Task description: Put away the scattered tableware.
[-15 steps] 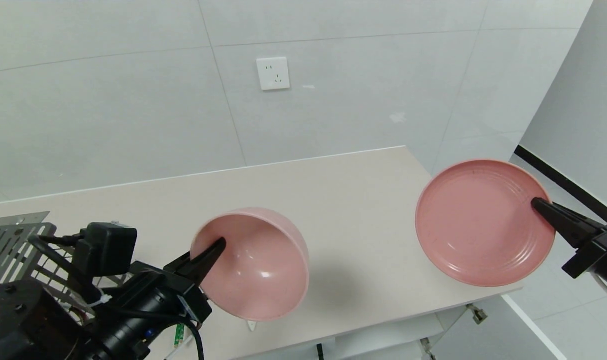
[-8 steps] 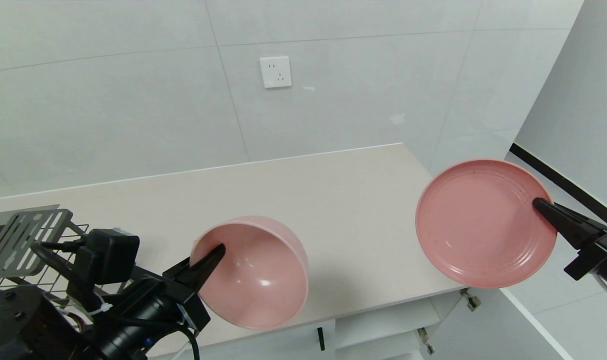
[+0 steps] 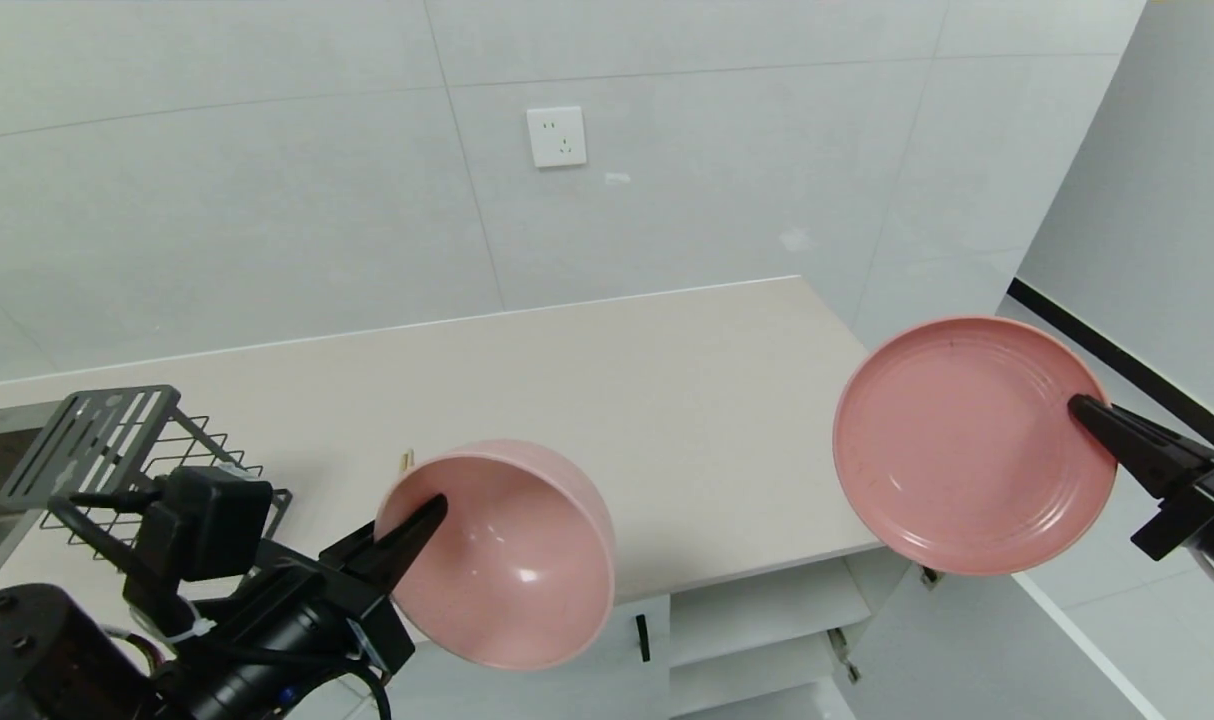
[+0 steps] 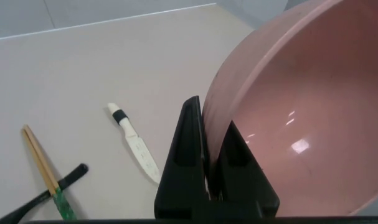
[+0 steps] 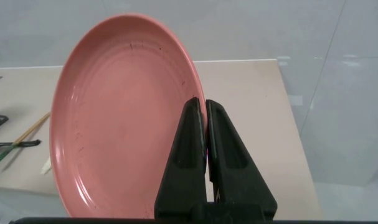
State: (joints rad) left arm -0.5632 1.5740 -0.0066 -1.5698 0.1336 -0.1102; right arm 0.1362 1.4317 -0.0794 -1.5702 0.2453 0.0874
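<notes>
My left gripper (image 3: 429, 510) is shut on the rim of a pink bowl (image 3: 512, 560), held tilted above the front of the counter (image 3: 617, 400). In the left wrist view its fingers (image 4: 192, 134) clamp the bowl (image 4: 301, 112) wall. My right gripper (image 3: 1079, 408) is shut on the rim of a pink plate (image 3: 957, 440), held tilted in the air past the counter's right end. The right wrist view has the plate (image 5: 120, 112) pinched at its edge. On the counter lie a white knife (image 4: 134, 142), wooden chopsticks (image 4: 40, 158) and a black-handled utensil (image 4: 48, 190).
A dark wire dish rack (image 3: 97, 440) stands at the counter's left end. White cabinet doors and shelves (image 3: 757, 630) sit below the counter's front edge. A tiled wall with a socket (image 3: 556, 137) rises behind, and a grey wall (image 3: 1147, 200) is at the right.
The whole head view has shifted: counter and rack sit farther away and more of the cabinet front shows. Both grippers keep their hold on the bowl and the plate.
</notes>
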